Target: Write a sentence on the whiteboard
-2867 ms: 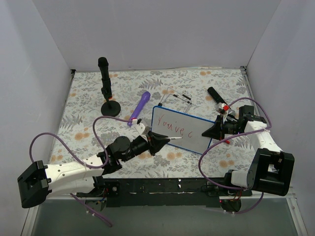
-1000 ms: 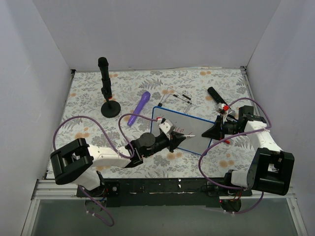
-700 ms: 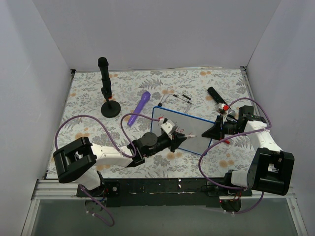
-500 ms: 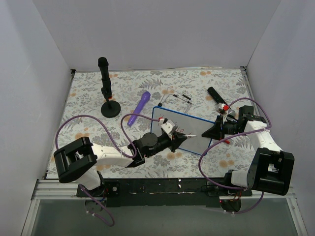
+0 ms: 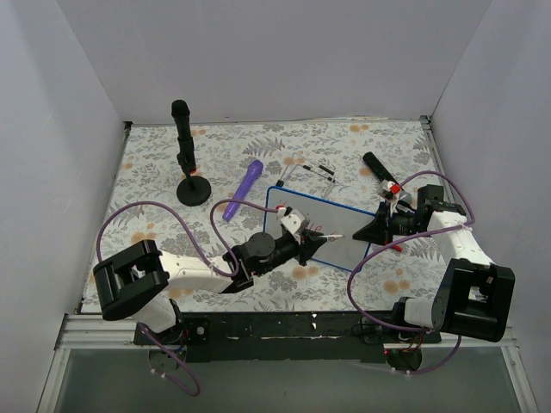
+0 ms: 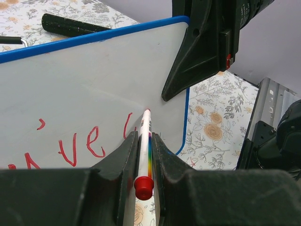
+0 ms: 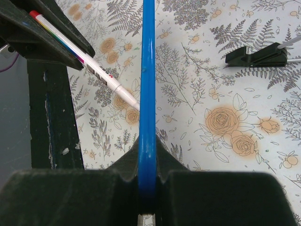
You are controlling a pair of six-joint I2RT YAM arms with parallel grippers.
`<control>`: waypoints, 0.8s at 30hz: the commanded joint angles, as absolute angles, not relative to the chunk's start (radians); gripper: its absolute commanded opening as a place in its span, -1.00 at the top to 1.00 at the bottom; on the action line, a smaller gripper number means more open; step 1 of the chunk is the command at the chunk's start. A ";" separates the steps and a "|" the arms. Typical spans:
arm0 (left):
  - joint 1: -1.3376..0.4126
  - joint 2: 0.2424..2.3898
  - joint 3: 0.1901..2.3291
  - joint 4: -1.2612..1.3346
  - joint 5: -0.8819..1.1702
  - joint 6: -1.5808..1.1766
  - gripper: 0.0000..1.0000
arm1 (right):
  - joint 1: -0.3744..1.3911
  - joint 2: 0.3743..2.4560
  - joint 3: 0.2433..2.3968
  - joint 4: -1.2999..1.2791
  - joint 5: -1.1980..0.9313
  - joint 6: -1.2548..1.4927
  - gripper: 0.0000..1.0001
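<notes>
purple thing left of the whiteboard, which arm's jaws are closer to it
Left. The left arm, jaws shut on a pen, reaches over the whiteboard's left half, just right of the purple thing. The right arm clamps the board's right edge.

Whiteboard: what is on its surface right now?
On the whiteboard: red letters ending "ve c", with the marker tip against it, held by the left tool. The right tool clamps its edge. The line's beginning is hidden behind the left tool.

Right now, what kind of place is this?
Probably a robot practice booth: plain white walls box in a flowery tablecloth, two robot arms are bolted at the near edge, and they share a whiteboard.
</notes>
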State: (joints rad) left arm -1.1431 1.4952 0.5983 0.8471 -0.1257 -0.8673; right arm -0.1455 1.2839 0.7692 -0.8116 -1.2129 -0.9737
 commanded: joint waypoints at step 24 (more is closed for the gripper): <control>-1.141 1.443 0.555 0.831 -0.186 -0.828 1.00 | -0.144 1.284 0.787 -0.825 -1.256 -0.988 0.97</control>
State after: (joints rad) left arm -1.1446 1.4639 0.5617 0.8425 -0.1593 -0.8536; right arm -0.1455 1.2839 0.7692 -0.8108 -1.2129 -0.9745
